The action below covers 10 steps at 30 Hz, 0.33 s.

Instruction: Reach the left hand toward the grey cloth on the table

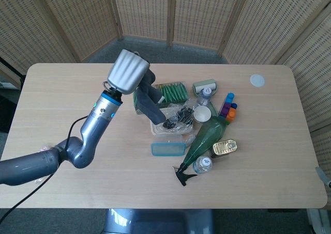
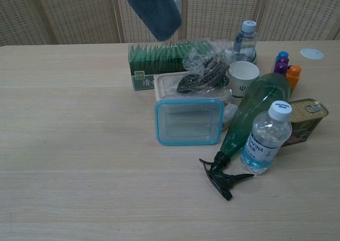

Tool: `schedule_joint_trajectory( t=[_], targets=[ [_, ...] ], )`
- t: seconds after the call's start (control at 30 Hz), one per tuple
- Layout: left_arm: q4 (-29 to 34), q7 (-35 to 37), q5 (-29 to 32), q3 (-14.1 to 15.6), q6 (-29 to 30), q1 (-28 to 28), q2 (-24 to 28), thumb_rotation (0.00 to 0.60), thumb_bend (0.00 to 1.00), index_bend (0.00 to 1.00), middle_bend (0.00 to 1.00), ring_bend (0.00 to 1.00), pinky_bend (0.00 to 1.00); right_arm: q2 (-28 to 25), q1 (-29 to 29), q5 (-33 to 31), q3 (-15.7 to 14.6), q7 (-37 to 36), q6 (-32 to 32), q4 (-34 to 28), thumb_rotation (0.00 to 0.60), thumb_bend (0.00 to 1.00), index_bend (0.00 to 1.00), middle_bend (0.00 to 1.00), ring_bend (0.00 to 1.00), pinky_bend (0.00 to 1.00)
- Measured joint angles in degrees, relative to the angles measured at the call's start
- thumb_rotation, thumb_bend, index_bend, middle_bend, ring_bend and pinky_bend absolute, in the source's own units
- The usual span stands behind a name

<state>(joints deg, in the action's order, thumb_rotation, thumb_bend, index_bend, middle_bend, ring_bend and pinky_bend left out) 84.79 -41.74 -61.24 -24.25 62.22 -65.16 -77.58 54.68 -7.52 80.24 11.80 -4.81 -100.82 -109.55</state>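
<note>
My left hand (image 1: 128,71) is raised high above the table and grips the grey cloth (image 1: 151,102), which hangs down from it over the pile of objects. In the chest view only the lower part of the hanging grey cloth (image 2: 155,9) shows at the top edge, above the green box (image 2: 164,63); the hand itself is out of that frame. The cloth is clear of the table. My right hand appears in neither view.
Under the cloth lie a green box (image 1: 173,92), a crinkled plastic bag of dark items (image 1: 178,118) and a blue-rimmed container (image 2: 188,121). A paper cup (image 2: 243,76), green spray bottle (image 2: 249,116), water bottle (image 2: 264,140) and tin can (image 2: 305,118) crowd the right. A small packet (image 1: 39,156) lies far left.
</note>
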Motion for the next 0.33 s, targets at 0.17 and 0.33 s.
schedule_joint_trajectory(
  t=[0.17, 0.33],
  targets=[
    [8.3, -3.1, 2.5, -5.0, 2.0, 0.1, 8.8, 0.6, 0.01, 0.93, 0.86, 0.78, 0.8, -0.2, -0.2, 0.5, -0.2, 0.0, -0.5, -0.4, 0.507, 0.0, 0.0, 0.0, 0.0, 0.0],
    [13.1, -4.6, 5.1, -7.8, 3.1, 0.5, 15.2, 0.6, 0.0, 0.93, 0.86, 0.78, 0.8, -0.3, -0.3, 0.9, -0.4, 0.1, -0.6, -0.8, 0.507, 0.0, 0.0, 0.0, 0.0, 0.0]
  ],
)
